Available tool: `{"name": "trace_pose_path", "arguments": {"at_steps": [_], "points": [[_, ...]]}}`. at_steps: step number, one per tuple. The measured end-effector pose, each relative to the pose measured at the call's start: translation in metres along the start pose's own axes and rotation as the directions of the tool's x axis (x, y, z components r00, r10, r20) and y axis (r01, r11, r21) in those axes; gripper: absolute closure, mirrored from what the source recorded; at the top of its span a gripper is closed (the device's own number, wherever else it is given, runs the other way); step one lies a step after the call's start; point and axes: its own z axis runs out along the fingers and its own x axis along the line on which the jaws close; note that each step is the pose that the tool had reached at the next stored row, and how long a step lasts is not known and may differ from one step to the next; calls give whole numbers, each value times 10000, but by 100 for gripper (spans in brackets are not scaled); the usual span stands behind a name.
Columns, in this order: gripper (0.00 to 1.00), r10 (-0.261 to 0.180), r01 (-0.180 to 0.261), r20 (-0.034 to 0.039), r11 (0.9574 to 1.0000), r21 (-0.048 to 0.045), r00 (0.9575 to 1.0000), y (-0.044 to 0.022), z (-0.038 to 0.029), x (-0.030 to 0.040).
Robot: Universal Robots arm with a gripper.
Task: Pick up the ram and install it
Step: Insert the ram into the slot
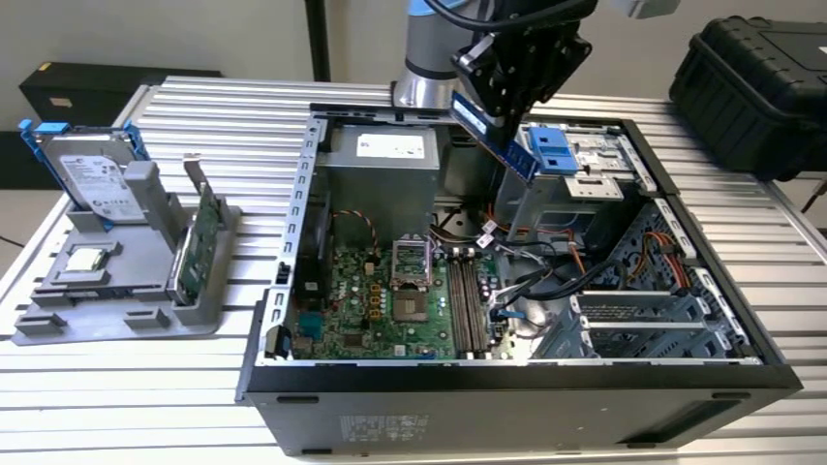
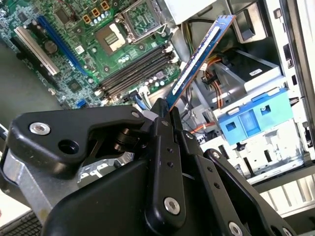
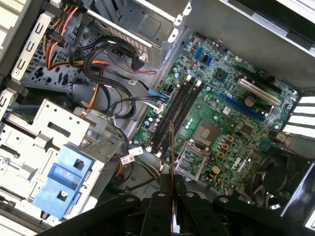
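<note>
Above computer case (image 1: 298, 194) | arm (image 1: 424, 53) upright | fingers (image 2: 163, 147) clamp ram (image 2: 197, 59), tilted

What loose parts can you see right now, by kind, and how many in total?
Ram: 1, clamped in the gripper over the open case.
Hard drive: 1, on the grey stand.
Green card: 1, on the stand.
Square silver chip: 1, on the stand.
Total: 4.

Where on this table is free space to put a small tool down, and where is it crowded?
Free: bare table slats between the grey holder and the near edge, and beyond the holder. Crowded: cables inside the computer case; the gripper holds the ram over it.
</note>
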Motion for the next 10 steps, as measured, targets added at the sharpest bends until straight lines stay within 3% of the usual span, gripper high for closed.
{"name": "trace_pose_path", "arguments": {"at_steps": [10], "points": [[100, 761, -761, -2, 9971, 18, 9971, 0, 0, 0]]}}
